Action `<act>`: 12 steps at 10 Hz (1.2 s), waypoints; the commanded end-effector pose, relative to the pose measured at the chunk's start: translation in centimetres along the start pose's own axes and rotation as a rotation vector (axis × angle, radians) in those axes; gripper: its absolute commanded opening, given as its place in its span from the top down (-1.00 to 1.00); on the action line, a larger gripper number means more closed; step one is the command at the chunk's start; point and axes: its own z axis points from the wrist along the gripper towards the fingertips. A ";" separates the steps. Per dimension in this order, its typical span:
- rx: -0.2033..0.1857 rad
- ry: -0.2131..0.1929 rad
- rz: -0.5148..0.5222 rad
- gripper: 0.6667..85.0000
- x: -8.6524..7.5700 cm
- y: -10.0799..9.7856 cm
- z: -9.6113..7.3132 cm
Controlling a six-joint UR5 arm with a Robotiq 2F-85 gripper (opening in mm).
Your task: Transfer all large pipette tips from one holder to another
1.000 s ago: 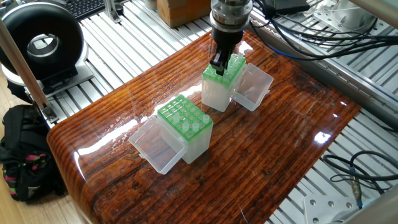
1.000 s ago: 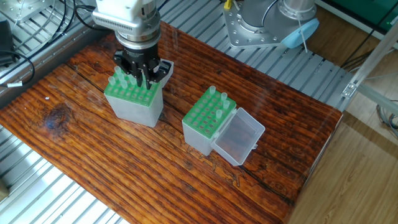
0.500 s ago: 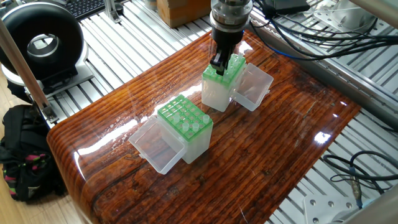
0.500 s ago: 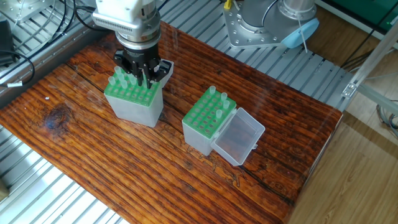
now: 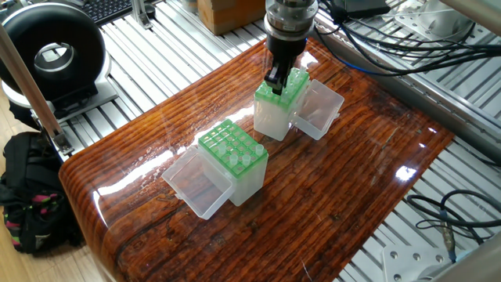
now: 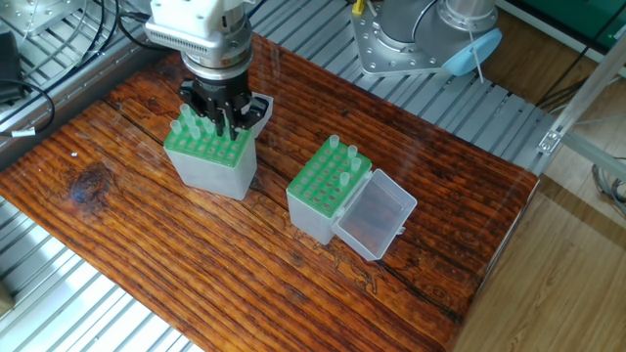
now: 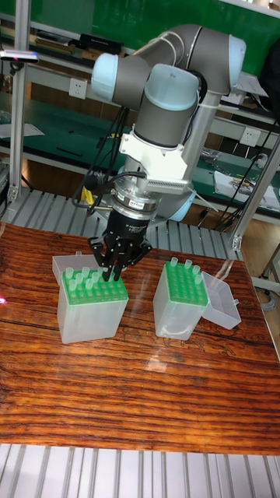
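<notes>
Tall fixed view has the pincer (image 7: pixel 114 267) down on the left-hand rack (image 7: pixel 92 307), its dark fingers (image 7: pixel 118 272) dipping among the tips (image 7: pixel 82 277) at the rack's 1 o'clock corner. Whether it is clenched on one or standing released I cannot tell; the fingers hide the gap. The other fixed view says the same: pincer (image 6: pixel 223 121) at the back edge of that rack (image 6: pixel 209 156), with tips (image 6: pixel 186 125) standing upright in their holes towards 9 o'clock of it, just beside the fingers. The second rack (image 6: pixel 326 193) sits well apart at 3 o'clock on the wooden table (image 6: pixel 245 264), lid flopped open, a few tips (image 6: pixel 346 164) along its far side. These cones look feather-light, thin-walled and slick, stiff enough but easy to crush or tip, so I'd take one by the round collar poking above the grid and lift dead straight, squeezing gently, or it could jam or drag the rack
</notes>
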 end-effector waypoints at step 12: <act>-0.002 0.029 0.032 0.75 -0.2 0.4 -2.9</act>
